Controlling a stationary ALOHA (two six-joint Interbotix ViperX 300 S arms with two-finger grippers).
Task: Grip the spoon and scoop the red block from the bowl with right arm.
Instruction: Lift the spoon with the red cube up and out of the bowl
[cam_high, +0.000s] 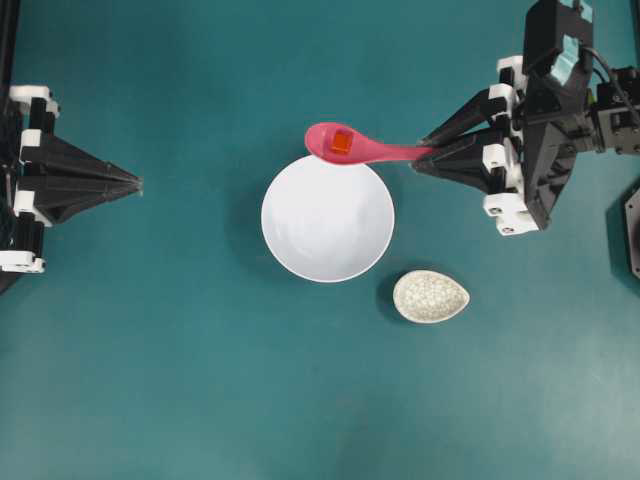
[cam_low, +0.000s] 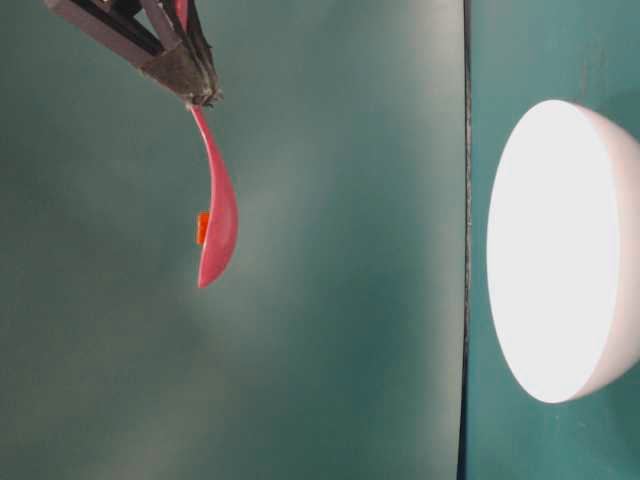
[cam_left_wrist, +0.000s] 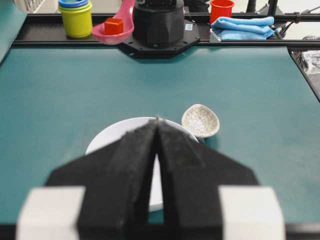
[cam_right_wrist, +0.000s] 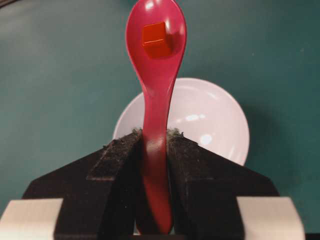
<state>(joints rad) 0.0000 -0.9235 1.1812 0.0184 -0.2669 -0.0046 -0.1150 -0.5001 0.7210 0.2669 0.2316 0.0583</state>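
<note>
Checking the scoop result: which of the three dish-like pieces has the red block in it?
The pink spoon, held by the right gripper above the table. The red block sits in its scoop; the large white bowl and small speckled dish are empty.

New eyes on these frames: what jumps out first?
The pink spoon held up by the right claw, the red block sitting in its scoop, just past the far rim of the white bowl. The bowl looks empty. The left claw sits shut and idle at the left edge.

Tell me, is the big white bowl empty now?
Empty. The bowl shows only white inside; the red block sits in the spoon.
</note>
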